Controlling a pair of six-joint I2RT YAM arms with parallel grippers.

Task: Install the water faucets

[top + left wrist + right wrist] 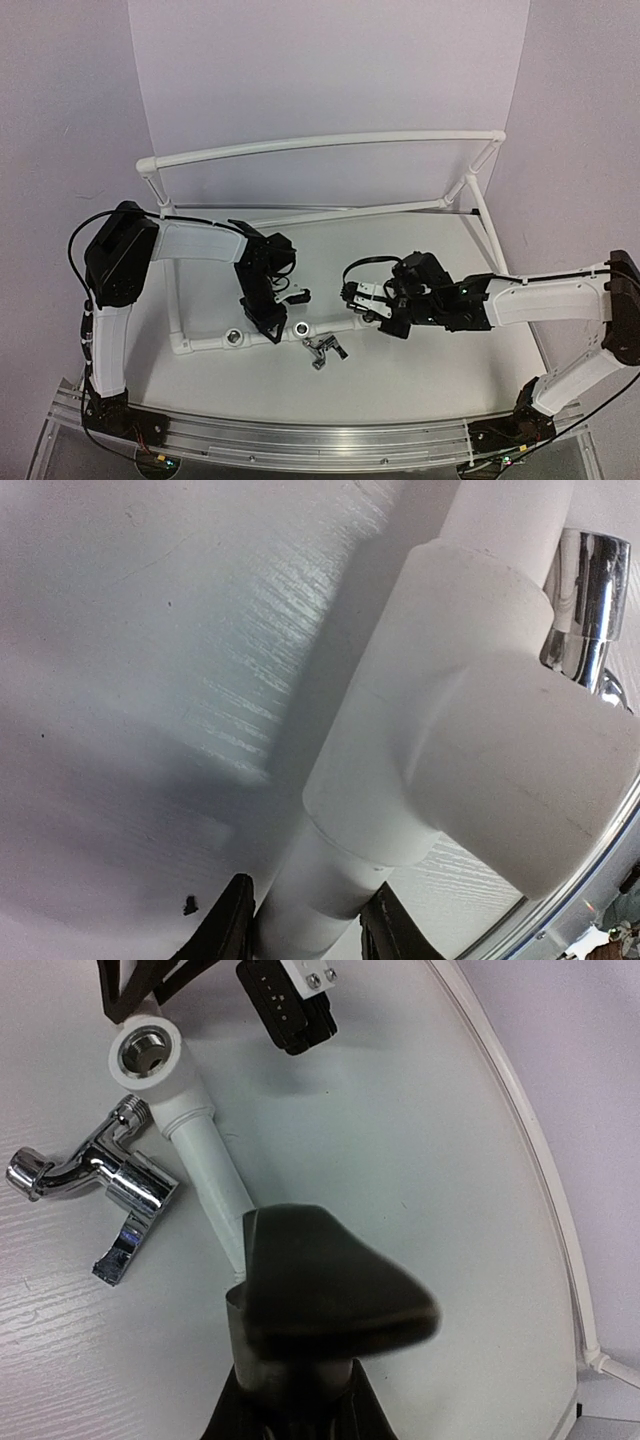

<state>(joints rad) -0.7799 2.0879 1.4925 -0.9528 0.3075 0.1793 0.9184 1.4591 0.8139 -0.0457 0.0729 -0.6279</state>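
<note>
My left fingers [228,925] clamp the white plastic pipe frame [470,750]. My right fingers [365,1415] grasp a dark grey metal faucet [330,1290]. I'd square its stem to the silver-ringed socket [145,1050] before twisting. A chrome faucet [95,1180] lies on the tabletop [400,1160] just in front of the pipe.

Robot lab bench — white backdrop panels [330,70], aluminium mounting rail [300,437].

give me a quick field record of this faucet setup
left gripper: shut on the white pipe frame, just short of a fitting
right gripper: over the same pipe, with a dark blurred shape at its tips; grip unclear
faucet: chrome, lying on its side on the table beside the pipe, not installed
socket: nearest the faucet, empty
second faucet: not clearly seen
</note>
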